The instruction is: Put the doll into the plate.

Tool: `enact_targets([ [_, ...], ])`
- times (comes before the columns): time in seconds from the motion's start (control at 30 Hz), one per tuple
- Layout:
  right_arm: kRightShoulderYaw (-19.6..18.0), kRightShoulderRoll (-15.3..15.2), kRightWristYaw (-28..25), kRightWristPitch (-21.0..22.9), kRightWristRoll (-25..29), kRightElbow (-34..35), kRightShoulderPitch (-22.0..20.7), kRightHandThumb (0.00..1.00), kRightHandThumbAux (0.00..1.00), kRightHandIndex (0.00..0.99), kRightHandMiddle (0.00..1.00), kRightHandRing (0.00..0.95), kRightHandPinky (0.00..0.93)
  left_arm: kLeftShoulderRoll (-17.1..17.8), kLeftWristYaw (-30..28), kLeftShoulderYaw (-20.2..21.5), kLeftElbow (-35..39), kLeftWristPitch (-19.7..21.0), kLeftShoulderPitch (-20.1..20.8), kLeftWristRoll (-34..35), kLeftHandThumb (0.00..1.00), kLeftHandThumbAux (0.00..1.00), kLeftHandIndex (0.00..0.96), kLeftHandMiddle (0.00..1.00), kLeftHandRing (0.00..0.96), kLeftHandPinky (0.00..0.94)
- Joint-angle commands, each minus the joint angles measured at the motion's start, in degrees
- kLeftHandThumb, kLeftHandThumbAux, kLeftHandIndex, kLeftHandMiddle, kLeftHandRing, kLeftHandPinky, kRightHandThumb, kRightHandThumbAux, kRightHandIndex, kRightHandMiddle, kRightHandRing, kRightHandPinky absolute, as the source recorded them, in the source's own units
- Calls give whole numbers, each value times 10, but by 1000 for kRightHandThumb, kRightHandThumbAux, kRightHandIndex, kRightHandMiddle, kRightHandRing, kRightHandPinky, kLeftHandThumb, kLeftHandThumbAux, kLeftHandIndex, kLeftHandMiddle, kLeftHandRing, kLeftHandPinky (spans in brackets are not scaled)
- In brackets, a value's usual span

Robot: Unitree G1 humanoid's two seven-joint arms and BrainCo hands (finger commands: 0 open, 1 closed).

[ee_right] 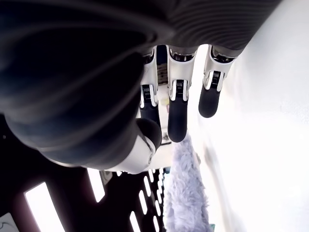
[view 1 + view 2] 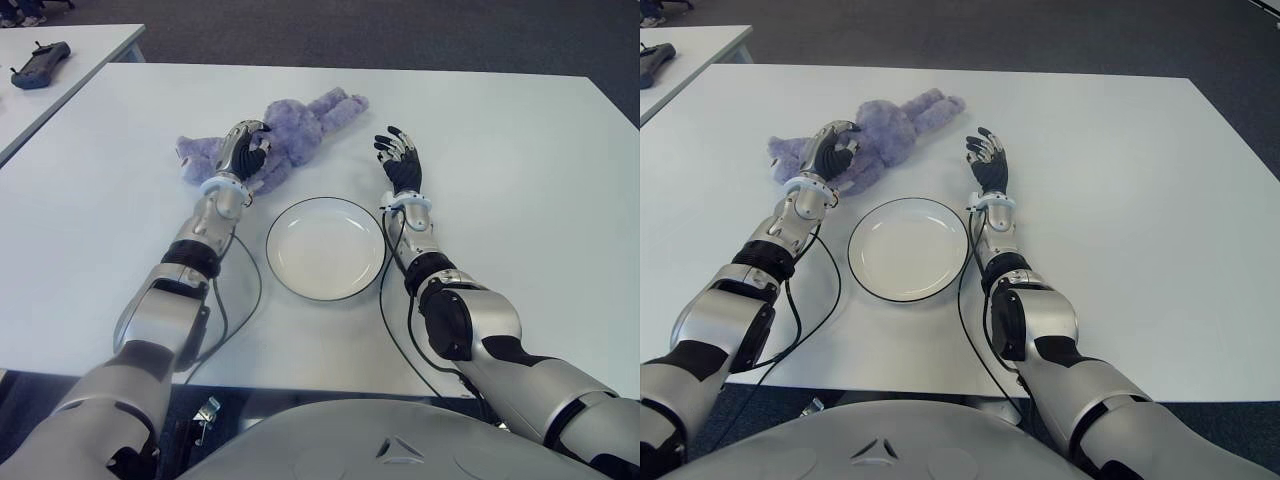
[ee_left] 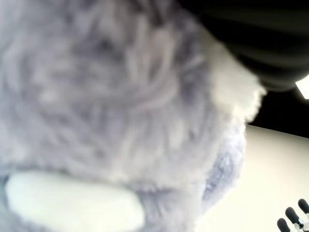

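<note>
The doll (image 2: pixel 285 135), a purple plush toy, lies flat on the white surface (image 2: pixel 500 130) just beyond the plate (image 2: pixel 326 248) and a little to its left, stretched at a slant with its legs pointing away toward the far right and its head end toward the near left. It is wholly outside the plate, close to the far-left part of the rim but not touching it.

The left hand (image 2: pixel 243 148) is on the doll, laid over the middle of its body, with the fingers curled down around the plush. The left wrist view is filled with fur pressed close against the camera, so the hand appears to be grasping the doll, though how firmly the fingers close cannot be told from that blurred view. The doll is not lifted; it lies against the surface along its whole length.

The right hand (image 2: pixel 401 160) shows just right of the plate's far-right rim, palm facing left, fingers (image 1: pixel 177 113) gently bent and slightly spread, holding nothing. It is near the doll's legs but apart from them. It is held clear of the surface.

The plate is white with a thin dark rim and sits between the two forearms. On a second surface (image 2: pixel 80 50) to the far left of the plate lies a dark handheld controller (image 2: pixel 38 62).
</note>
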State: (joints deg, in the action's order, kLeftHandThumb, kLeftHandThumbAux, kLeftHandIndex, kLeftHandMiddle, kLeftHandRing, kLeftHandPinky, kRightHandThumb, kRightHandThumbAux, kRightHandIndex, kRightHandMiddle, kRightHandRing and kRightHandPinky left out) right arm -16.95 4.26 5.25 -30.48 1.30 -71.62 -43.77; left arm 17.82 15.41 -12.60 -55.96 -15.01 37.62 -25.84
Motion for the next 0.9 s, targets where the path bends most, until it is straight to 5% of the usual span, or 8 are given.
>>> enact_targets([
  [0.03, -15, 51, 7, 54, 15, -61, 114, 748, 915, 167, 282, 250, 169, -42, -51, -35, -78, 45, -104, -6, 747, 619, 399, 322, 371, 400],
  [0.1, -15, 52, 7, 55, 15, -61, 114, 775, 910, 170, 277, 245, 157, -42, -53, -35, -77, 43, -106, -5, 730, 678, 421, 345, 389, 400],
  [0.6, -9, 52, 12, 58, 9, -61, 113, 737, 910, 179, 273, 241, 195, -31, -81, -29, -28, 25, -137, 18, 725, 685, 421, 351, 410, 437],
  [0.9, -7, 52, 9, 57, 9, -61, 114, 746, 912, 168, 275, 253, 192, -27, -97, -35, 34, 29, -167, 32, 722, 686, 420, 378, 476, 565],
])
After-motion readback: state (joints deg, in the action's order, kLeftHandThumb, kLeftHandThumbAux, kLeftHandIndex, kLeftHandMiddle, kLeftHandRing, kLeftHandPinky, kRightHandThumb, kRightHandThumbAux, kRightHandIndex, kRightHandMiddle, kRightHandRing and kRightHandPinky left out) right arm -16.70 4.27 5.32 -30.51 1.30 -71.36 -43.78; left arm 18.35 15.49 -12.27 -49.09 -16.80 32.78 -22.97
